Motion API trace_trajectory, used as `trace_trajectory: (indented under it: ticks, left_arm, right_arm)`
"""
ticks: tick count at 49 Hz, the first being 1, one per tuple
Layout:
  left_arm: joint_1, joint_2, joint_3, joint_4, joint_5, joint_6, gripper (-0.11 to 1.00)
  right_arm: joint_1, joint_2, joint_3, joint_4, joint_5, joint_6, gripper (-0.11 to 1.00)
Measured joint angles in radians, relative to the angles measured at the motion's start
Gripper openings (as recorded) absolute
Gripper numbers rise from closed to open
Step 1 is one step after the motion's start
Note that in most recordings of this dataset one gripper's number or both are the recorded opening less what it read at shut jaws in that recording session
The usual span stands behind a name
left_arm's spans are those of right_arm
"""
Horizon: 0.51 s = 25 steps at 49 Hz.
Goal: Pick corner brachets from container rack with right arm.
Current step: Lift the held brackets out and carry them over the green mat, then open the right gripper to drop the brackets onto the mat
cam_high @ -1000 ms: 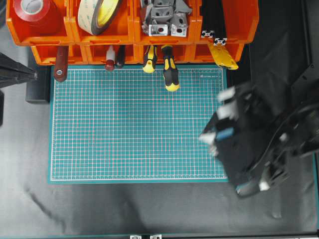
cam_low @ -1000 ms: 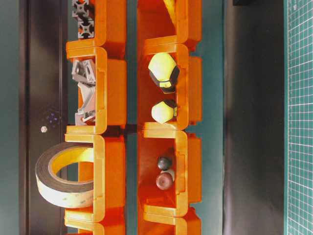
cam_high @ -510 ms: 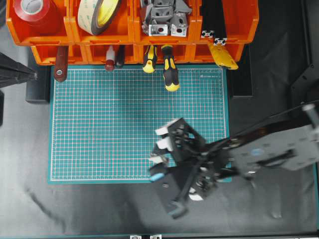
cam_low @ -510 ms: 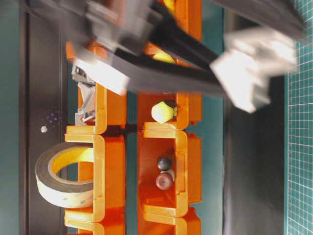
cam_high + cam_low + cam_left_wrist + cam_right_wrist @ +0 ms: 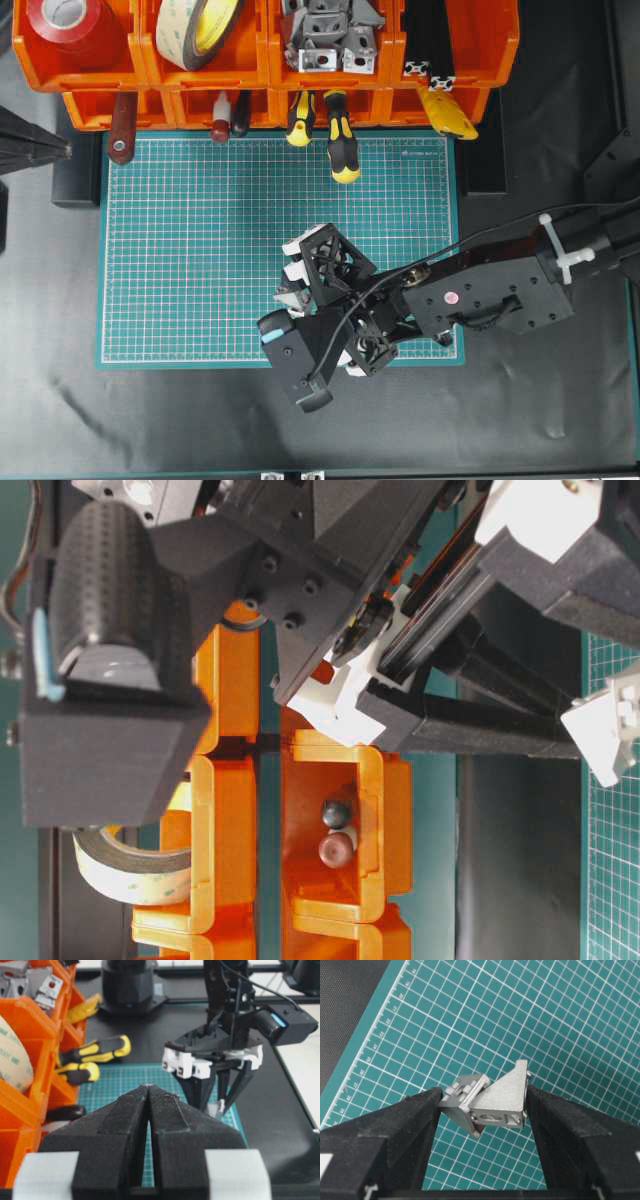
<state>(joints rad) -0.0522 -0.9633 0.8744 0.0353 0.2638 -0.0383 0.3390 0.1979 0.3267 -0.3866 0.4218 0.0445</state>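
Fingers of the right gripper [image 5: 482, 1102] pinch a silver corner bracket [image 5: 492, 1100] above the green cutting mat [image 5: 200, 250], near its lower edge. More brackets [image 5: 325, 35] sit in the orange rack [image 5: 480, 60] beyond the mat. The left gripper [image 5: 149, 1110] is closed, empty.

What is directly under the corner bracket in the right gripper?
The corner bracket, clamped in the right gripper, hangs over the green cutting mat. The bracket hides the mat patch beneath it; it does not touch the mat.

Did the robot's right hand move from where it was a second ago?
Yes. The right gripper swung leftward from the dark table edge over the green cutting mat, holding a corner bracket.
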Motion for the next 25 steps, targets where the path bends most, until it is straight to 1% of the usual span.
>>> trace_trajectory:
  ticks: [22,24,25]
  left_arm:
    - [0.0,-0.006,0.0,0.0,-0.002,0.0,0.0]
    - [0.0,-0.008,0.0,-0.002,-0.002,0.0,0.0]
    - [0.0,-0.009,0.0,-0.002,-0.002,0.0,0.0]
  right_arm:
    - [-0.04,0.011,0.026,0.005,-0.046,0.006,0.56]
    - [-0.044,0.011,0.026,0.011,-0.046,0.006,0.6]
    - [-0.046,0.012,0.026,0.014,-0.048,0.006,0.64]
